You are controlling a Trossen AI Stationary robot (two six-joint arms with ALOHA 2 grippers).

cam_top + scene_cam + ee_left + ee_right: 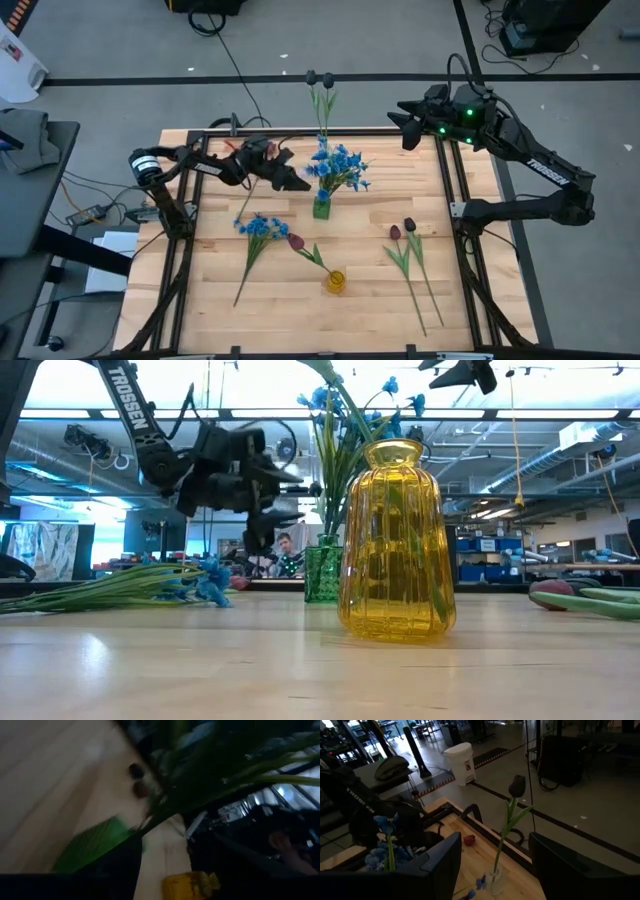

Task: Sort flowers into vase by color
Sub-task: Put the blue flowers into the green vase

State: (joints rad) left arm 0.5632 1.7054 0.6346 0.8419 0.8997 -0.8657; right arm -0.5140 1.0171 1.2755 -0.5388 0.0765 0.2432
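Note:
My left gripper (295,172) (295,500) hovers open above the table, just left of the green vase (321,208) (322,570), which holds blue flowers (338,165). Another blue spray (262,228) lies flat on the table to the left. A yellow vase (335,282) (396,545) holds one red tulip (295,242), which leans left. One red tulip and one black tulip lie on the table to the right. My right gripper (400,120) (495,840) is open and raised near the far right corner. It faces a clear vase (494,881) holding dark-headed stems (320,78) (517,785).
The clear vase stands at the table's far edge. Black frame rails (455,190) run along the table's left and right sides. A small red thing (469,840) lies near the far edge. There is free wood (300,320) along the near edge. A person (287,550) sits far behind.

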